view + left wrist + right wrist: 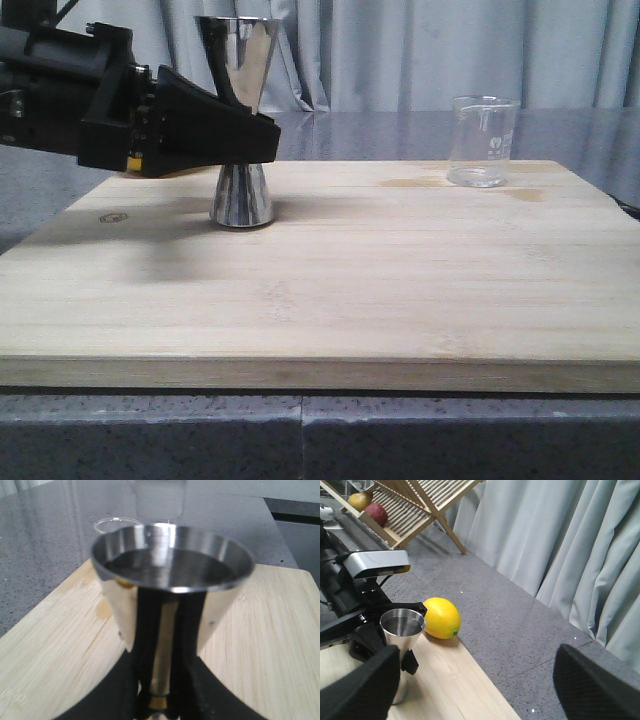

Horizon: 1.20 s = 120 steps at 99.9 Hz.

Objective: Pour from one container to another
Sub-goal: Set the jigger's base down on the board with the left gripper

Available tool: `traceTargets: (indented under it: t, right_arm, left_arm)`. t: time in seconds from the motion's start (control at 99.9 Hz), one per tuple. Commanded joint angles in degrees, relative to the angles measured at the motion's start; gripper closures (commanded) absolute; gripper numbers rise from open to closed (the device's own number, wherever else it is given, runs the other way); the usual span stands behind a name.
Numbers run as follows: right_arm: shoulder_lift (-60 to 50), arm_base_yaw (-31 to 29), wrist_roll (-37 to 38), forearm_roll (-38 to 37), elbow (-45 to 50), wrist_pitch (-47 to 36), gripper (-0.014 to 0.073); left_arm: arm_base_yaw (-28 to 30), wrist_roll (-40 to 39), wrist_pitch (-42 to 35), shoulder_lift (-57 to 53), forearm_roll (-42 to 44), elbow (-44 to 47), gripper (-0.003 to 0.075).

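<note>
Steel jigger (240, 120) is sitting clamped at its waist in my left gripper (255, 140), seemingly holding liquid, while I'm keeping the right gripper (475, 685) wide open, beaker (482, 141) apparently empty.

The left hand (262, 140) clamps the jigger (241, 120) at its waist, blocking that side of the board (330, 290). The beaker (482, 141) stands well apart at the far right corner, with bare board between and in front. A lemon (441, 617) lies on the worktop (510, 630) just behind the jigger.
</note>
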Motion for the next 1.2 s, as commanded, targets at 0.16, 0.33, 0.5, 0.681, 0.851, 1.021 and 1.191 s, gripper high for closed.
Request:
traceTargets:
  t: [0.16,0.33,0.5,0.681,0.851,1.021,1.191]
  right_arm:
    - [-0.8,-0.4,-0.2,2.8,-1.3,-0.4,0.0051]
    - [-0.8,-0.4,-0.2,2.8,-1.3,-0.4,0.0051]
    - [-0.8,-0.4,-0.2,2.8,-1.3,-0.4,0.0051]
    - [-0.8,-0.4,-0.2,2.8,-1.3,-0.4,0.0051]
    - [-0.8,-0.4,-0.2,2.8,-1.3,-0.2,0.0051]
    - [-0.8,-0.4,-0.2,2.8,-1.3,-0.2,0.0051]
    - [-0.8,-0.4,-0.2,2.8,-1.3,-0.2,0.0051]
  left_arm:
    - [-0.3,0.3,6.7,-2.1,-3.3,-1.0,0.0738]
    - [-0.3,0.3,6.7,-2.1,-3.3,-1.0,0.0738]
    - [-0.3,0.5,6.7,-2.1,-3.3,-1.0,0.0739]
    - [-0.3,0.7,6.7,-2.1,-3.3,-1.0,0.0738]
    - [-0.2,0.7,6.7,-2.1,-3.3,-1.0,0.0739]
    - [-0.2,1.6,6.7,-2.1,-3.3,-0.8,0.0739]
    - [-0.2,2.9,6.7,-2.1,-3.8,0.4,0.0739]
